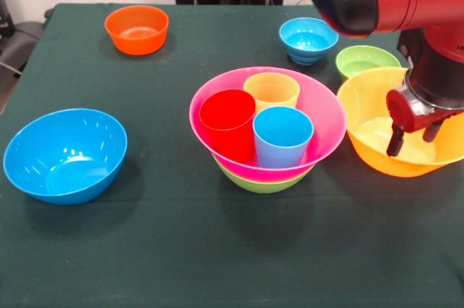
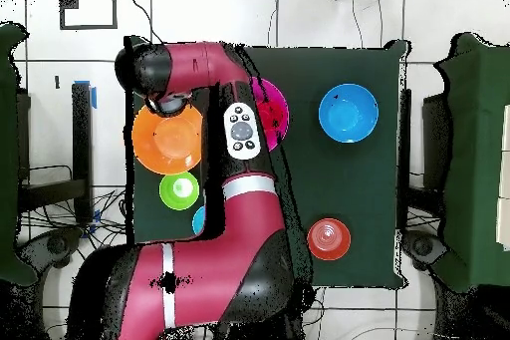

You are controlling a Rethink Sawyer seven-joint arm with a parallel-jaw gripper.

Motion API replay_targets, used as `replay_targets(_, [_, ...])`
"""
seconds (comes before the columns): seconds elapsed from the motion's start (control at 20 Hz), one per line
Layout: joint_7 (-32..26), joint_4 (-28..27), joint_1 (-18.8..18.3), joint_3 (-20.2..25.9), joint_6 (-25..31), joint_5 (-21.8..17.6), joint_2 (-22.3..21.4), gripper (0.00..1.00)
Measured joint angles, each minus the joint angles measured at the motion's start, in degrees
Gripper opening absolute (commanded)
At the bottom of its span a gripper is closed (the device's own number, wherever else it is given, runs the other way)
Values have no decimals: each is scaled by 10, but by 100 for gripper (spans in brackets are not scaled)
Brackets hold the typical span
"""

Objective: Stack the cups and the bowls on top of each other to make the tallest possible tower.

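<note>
7 bowls and 3 cups sit on the table [image 1: 145,250]. The pink bowl [image 1: 322,116], nested in a green bowl [image 1: 261,183], holds the red cup [image 1: 227,123], yellow cup [image 1: 271,90] and blue cup [image 1: 282,136]. The gripper [image 1: 413,136], jaws apart, hangs in the yellow-orange bowl [image 1: 359,105].

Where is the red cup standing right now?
In the front view, the red cup stands upright inside the large pink bowl, at its left, beside the light blue cup and yellow cup.
</note>
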Motion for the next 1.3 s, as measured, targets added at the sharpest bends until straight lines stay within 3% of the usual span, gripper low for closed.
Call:
replay_targets(0.25, [37,40,15,-22,-77,7,-23,100])
replay_targets(0.45, [98,69,32,-41,-147,16,-39,100])
replay_targets(0.65, [183,90,53,-71,-204,33,-50,100])
replay_targets(0.7, [231,96,66,-90,-219,44,-53,100])
replay_targets(1.3, [506,99,138,-223,-227,84,-48,100])
